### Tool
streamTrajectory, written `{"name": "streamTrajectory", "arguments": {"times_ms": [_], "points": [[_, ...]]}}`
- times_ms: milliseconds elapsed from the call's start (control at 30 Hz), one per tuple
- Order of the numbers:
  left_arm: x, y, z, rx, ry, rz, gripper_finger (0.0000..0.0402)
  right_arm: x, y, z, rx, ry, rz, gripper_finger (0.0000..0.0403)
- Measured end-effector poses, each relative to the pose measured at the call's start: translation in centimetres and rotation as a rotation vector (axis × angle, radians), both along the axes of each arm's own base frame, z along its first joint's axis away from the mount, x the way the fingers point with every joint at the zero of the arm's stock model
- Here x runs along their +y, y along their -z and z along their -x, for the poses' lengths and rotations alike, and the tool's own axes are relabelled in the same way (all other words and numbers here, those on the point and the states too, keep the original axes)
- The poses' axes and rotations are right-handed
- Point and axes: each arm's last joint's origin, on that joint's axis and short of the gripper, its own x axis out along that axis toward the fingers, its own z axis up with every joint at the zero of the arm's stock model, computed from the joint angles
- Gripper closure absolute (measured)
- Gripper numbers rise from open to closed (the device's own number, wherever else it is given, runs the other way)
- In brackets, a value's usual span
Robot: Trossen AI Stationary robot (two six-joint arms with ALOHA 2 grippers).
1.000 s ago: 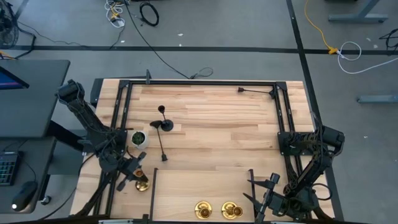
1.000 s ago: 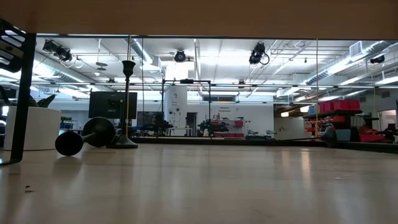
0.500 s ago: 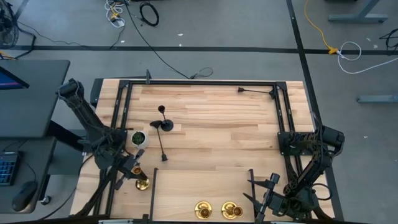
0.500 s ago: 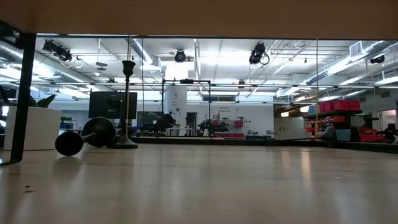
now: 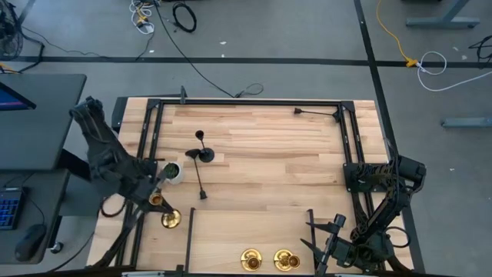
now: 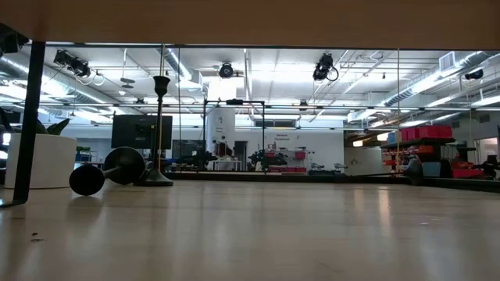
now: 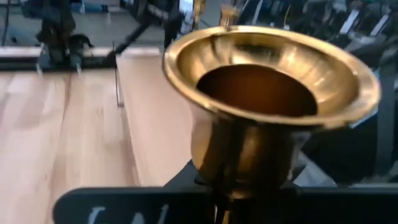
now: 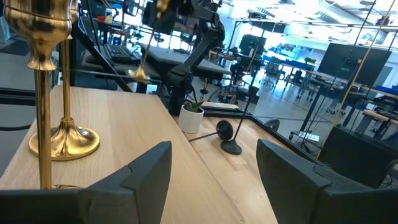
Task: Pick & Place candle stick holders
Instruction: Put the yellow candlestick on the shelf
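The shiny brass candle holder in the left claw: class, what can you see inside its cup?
In the left wrist view, the shiny brass candle holder held by the left claw shows a dark, empty-looking cup. Its bottom is in shadow, and the claw covers its stem.

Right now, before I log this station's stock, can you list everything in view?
standing brass holders: two, shiny gold, side by side at the table's near edge
held brass holder: one, gold, at the near left corner
black holders: three, matte black; one upright and one lying near the plant pot, one lying at the far right corner
plant pot: one, white with green plant, left side
table: one, light wood
left gripper: shut on the held brass holder
right gripper: open, empty, near right corner
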Motion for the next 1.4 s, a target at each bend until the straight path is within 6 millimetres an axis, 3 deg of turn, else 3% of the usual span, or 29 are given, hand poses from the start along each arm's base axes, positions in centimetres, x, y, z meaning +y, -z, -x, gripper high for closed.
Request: {"name": "streamTrajectory", "arguments": {"times_ms": [133,300,600,800,1133,1400], "points": [[0.3,-2.4,0.2,-0.059,0.007,0.017,0.0389,0.0,0.0,0.0,0.000,0.000,0.000,0.0167],[-0.2,-3.7,-0.2,-0.089,-0.001,0.002,0.0391,0.0,0.0,0.0,0.000,0.000,-0.001,0.0167],[-4.9,-3.5,-3.8,-0.064,-0.006,-0.062,0.0391,-0.3,0.0,-0.5,0.000,0.016,-0.001,0.0167],[-7.3,-4.7,-7.1,-0.069,-0.051,-0.113,0.0388,-0.3,0.0,-0.5,-0.001,0.017,-0.002,0.0167],[-11.3,-3.3,-12.6,-0.013,-0.009,-0.139,0.0389,-0.3,0.0,-0.5,-0.001,0.017,-0.001,0.0167],[-13.3,-2.5,-14.4,-0.016,-0.011,-0.135,0.0385,-0.3,0.0,-0.5,0.002,0.017,0.006,0.0167]]}}
